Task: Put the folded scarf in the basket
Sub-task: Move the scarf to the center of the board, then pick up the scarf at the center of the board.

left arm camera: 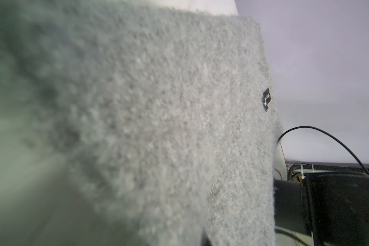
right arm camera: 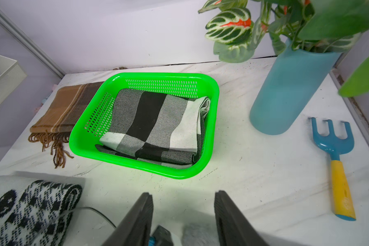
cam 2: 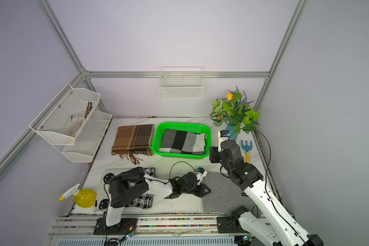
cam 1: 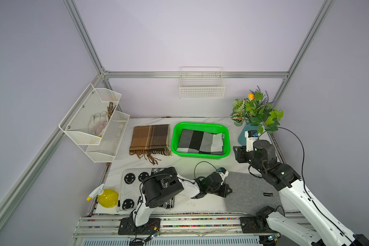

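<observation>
- Four folded scarves were in view. One of them, the checked scarf (cam 1: 200,141), already lay flat inside the green basket (cam 1: 200,124) at the back of the worktop (cam 1: 190,166).
- We took the grey scarf (cam 1: 251,191) as the piece in hand. It lay flat at the front of the worktop, well apart from the green basket.
- We saw the left end effector (cam 1: 225,189) at the grey scarf's edge on the side facing the left arm, jaws together.
- In the left wrist view the grey scarf (left arm camera: 158,106) filled most of the frame. We judged the jaws pinched on the fabric, though the fingers themselves could not be made out there.
- The right end effector (right arm camera: 183,193) hovered near the green basket's end on the right arm's side, jaws apart, holding nothing.
- Step in hand, by our reading: lift the grey scarf by the gripped edge.
- To do it well, we noted: raise slowly and check that every layer comes up, since a pinch at one edge may let the fold open and the free end drag.
- The right arm could take the opposite edge to keep the fold.
- Carry high enough to clear the rim, then lower square onto the checked scarf.
- Stay clear of the brown scarf (cam 1: 150,138) just beside the green basket and the smiley scarf (cam 1: 130,185) under the left arm.
</observation>
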{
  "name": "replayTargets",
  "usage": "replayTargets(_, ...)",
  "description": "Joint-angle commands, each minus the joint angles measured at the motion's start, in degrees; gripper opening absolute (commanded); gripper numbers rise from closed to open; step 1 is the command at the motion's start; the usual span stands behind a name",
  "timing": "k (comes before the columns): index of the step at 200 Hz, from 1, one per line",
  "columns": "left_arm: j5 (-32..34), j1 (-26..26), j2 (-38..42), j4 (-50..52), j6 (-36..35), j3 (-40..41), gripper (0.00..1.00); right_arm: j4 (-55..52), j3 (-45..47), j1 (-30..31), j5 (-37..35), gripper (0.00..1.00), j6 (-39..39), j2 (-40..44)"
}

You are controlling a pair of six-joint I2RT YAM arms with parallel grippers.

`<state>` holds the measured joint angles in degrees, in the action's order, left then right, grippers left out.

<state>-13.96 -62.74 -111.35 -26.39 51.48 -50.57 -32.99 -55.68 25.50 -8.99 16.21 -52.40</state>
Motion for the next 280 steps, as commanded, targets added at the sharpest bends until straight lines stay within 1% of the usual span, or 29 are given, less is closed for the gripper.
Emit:
replayTargets(1,4.8,4.2,9.7,4.4,-1.9,9.9,0.0,1.3,1.1,-0.1,3.7,0.52,-0.4,-1.0)
replayTargets(7,5.6,5.2,12.3,5.5,-2.0,12.4,0.0,1.7,1.8,-0.1,4.7,0.52,-0.2,-1.2)
replayTargets(23,5.4,7.5,18.9,7.6,-1.9,18.2,0.0,3.1,4.2,0.0,6.4,0.51,0.5,-1.4)
replayTargets(31,7.5,8.2,22.7,10.0,-1.9,20.4,0.0,3.4,5.0,0.0,7.3,0.52,1.0,-1.7)
replayTargets(40,10.6,9.5,27.1,15.0,-1.5,22.1,0.0,4.3,6.3,0.2,9.0,0.52,1.9,-1.9)
replayTargets(48,10.8,11.7,29.8,17.3,-2.3,23.9,0.0,6.2,8.1,0.4,10.5,0.53,2.7,-1.9)
replayTargets(51,10.6,12.5,32.4,18.0,-2.5,24.5,0.0,7.0,8.8,0.5,10.9,0.53,2.8,-1.9)
replayTargets(64,10.2,15.2,37.3,21.2,-3.7,26.0,0.0,9.6,11.6,0.8,11.3,0.53,3.6,-3.1)
replayTargets(85,13.3,16.3,42.5,28.6,-5.5,26.5,0.0,13.3,15.6,1.7,10.1,0.55,4.0,-6.4)
replayTargets(98,12.5,18.0,44.0,28.9,-5.5,28.5,0.0,12.4,15.5,1.7,7.4,0.55,3.9,-10.1)
replayTargets(116,10.0,20.8,43.6,27.3,-6.0,30.4,0.0,11.3,14.8,1.7,9.7,0.57,4.4,-13.6)
replayTargets(130,10.5,21.2,41.7,27.2,-7.3,29.3,0.0,13.6,16.7,1.7,10.5,0.6,4.8,-14.9)
replayTargets(144,11.6,21.4,39.0,28.7,-9.2,27.1,0.0,14.2,17.7,1.7,6.6,0.61,5.3,-16.2)
replayTargets(153,11.3,21.8,37.5,28.3,-10.2,26.4,0.0,14.6,17.9,1.7,5.8,0.61,5.8,-17.5)
replayTargets(165,11.1,22.2,35.8,27.3,-10.7,25.9,0.04,14.2,17.6,1.7,8.1,0.61,5.9,-19.5)
replayTargets(174,11.3,22.3,34.7,26.9,-11.3,25.5,0.08,15.9,18.6,1.7,10.3,0.61,6.0,-20.9)
replayTargets(197,11.5,22.4,34.1,26.8,-11.7,25.3,0.23,18.6,19.9,1.7,16.6,0.62,6.2,-23.5)
replayTargets(205,11.2,22.4,34.7,25.8,-11.3,26.0,0.29,19.1,20.6,1.6,16.5,0.63,6.6,-23.7)
replayTargets(220,11.7,22.4,36.6,26.6,-11.1,26.3,0.35,19.7,21.9,1.4,13.2,0.64,7.8,-23.8)
replayTargets(224,11.6,22.4,37.3,26.5,-10.9,26.7,0.39,19.9,22.2,1.4,13.2,0.64,8.0,-23.9)
replayTargets(229,11.4,22.4,38.2,26.3,-10.8,27.1,0.46,20.5,22.3,1.1,14.1,0.64,8.1,-24.3)
replayTargets(231,11.4,22.4,38.6,26.2,-10.7,27.3,0.48,20.8,22.4,1.0,14.6,0.64,8.1,-24.4)
replayTargets(240,10.9,22.4,39.8,25.7,-10.0,28.1,0.49,20.9,22.4,1.0,15.3,0.64,8.2,-25.3)
replayTargets(252,10.0,22.4,40.2,23.7,-9.3,29.4,0.5,19.2,22.0,1.0,12.0,0.64,8.3,-26.1)
replayTargets(254,9.8,22.4,40.1,23.3,-9.1,29.6,0.5,18.9,21.9,1.0,11.6,0.68,8.3,-26.1)
replayTargets(257,9.4,22.4,39.8,22.8,-8.9,29.9,0.51,18.8,21.9,1.0,11.3,0.69,8.4,-26.0)
replayTargets(268,7.6,22.4,38.4,20.4,-8.2,30.5,0.58,21.3,23.5,0.9,13.9,0.7,8.6,-25.4)
replayTargets(280,5.4,22.4,35.9,16.9,-7.4,31.0,0.59,22.6,24.2,1.0,17.1,0.7,8.8,-26.2)
